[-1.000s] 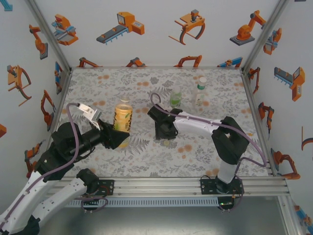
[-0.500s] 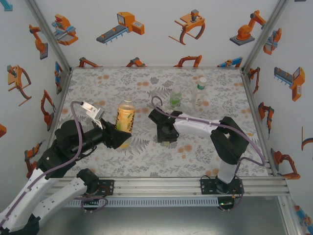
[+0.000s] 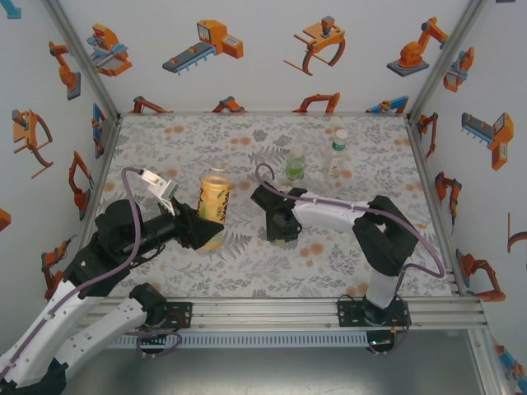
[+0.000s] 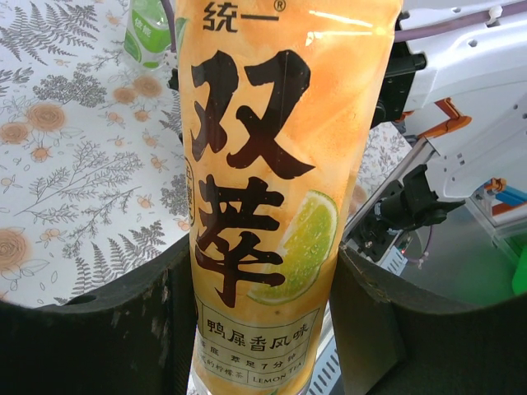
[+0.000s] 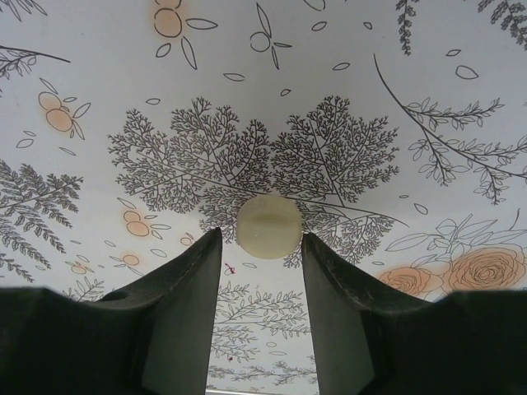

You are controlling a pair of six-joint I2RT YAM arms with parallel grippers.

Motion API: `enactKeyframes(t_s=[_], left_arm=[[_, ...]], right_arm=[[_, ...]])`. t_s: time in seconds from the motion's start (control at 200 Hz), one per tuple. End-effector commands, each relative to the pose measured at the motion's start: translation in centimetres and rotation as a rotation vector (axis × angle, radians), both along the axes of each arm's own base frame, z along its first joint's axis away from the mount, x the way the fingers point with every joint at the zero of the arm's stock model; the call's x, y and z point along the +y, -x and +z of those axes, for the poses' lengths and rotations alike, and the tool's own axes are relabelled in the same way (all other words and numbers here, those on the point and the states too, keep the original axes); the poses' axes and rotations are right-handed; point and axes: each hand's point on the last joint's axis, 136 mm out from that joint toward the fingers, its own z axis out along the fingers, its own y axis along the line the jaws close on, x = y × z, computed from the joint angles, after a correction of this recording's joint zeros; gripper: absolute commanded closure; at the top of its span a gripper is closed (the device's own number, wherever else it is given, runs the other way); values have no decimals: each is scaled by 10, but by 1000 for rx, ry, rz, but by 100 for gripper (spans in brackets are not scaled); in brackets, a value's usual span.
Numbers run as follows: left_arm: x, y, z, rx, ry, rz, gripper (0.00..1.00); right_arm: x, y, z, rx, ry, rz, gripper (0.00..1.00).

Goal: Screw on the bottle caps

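Observation:
My left gripper (image 3: 202, 225) is shut on the amber bottle (image 3: 213, 202) with the yellow label, held upright at the left of the mat. In the left wrist view the bottle (image 4: 263, 164) stands between both fingers (image 4: 123, 329). My right gripper (image 3: 280, 232) points down at the mat's middle. Its jaws are open, and a pale yellowish bottle cap (image 5: 268, 226) lies flat on the mat between the tips of the right gripper (image 5: 261, 240), with a small gap on each side. A short green bottle (image 3: 295, 167) and a slim clear bottle (image 3: 337, 156) stand at the back.
The floral mat (image 3: 165, 140) covers the table, with white walls on three sides and an aluminium rail (image 3: 272, 311) along the near edge. The green bottle (image 4: 148, 33) shows behind the amber one, with the right arm (image 4: 469, 58) close to its right.
The left arm has carried the amber bottle a little to the right. The right gripper's jaws have narrowed slightly around the cap.

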Motion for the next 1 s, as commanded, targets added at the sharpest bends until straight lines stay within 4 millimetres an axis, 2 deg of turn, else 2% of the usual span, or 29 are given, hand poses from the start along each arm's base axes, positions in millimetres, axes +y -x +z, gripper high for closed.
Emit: enactKeyframes(t_s=[0.0,0.656,0.996], left_arm=[[0,3,19,-32,52,-11,100],[1,2,17,-27,45,0,100],[2,2,17,-30,39,4,100]], right_arm=[[-6,-2,-5,3,12,-24,57],[-8,-3,-21,17,36,-17,60],[-8,-4,-21,16,37,-16,60]])
